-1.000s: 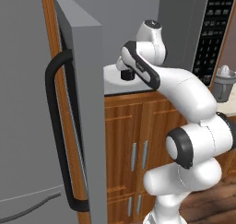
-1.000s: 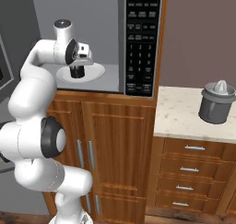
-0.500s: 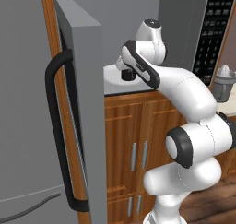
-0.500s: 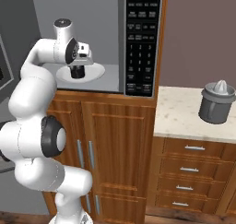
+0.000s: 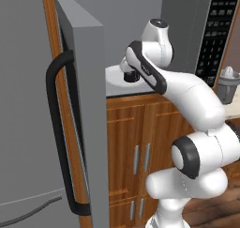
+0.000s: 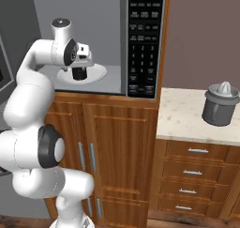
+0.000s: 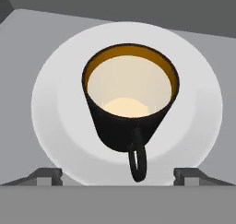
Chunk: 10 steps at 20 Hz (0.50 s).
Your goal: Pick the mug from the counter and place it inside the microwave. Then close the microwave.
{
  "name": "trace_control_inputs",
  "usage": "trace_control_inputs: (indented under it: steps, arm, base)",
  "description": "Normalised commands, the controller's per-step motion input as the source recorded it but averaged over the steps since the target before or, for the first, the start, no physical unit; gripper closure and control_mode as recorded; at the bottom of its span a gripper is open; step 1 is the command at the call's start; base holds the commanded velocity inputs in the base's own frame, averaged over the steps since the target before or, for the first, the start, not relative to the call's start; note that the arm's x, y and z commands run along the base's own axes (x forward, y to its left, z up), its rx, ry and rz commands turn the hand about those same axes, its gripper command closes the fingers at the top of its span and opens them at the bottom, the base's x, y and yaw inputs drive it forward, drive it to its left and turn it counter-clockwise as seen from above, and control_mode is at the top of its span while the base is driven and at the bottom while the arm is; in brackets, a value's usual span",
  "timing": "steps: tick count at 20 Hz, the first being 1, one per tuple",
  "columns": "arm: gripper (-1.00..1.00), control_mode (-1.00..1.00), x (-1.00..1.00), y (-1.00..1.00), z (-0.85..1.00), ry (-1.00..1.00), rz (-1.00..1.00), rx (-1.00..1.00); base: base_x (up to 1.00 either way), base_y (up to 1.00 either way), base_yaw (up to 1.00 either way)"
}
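The black mug with its cream inside stands upright on the white round plate inside the microwave, handle pointing toward the hand. My gripper hangs just above it, open, and its fingertips stand wide on either side, clear of the mug. In the right base view the mug sits under the gripper on the plate. The left base view shows the mug behind the forearm. The microwave door stands wide open at the left.
The open door's black curved handle juts out to the left. A grey juicer stands on the beige counter right of the microwave. Wooden cabinets and drawers lie below.
The gripper has opened from shut on the mug and let it go onto the plate. The arm has barely moved.
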Motion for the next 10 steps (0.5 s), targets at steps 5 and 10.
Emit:
trace_control_inputs:
  steps: [5, 10]
  arm:
    - [-1.0, -1.0, -0.76, -0.09, 0.07, -0.14, 0.0, 0.03]
    - [-1.0, -1.0, -0.6, -0.14, 0.0, -0.16, 0.0, 0.0]
  base:
    - [0.0, 0.0, 0.0]
    - [0.0, 0.0, 0.0]
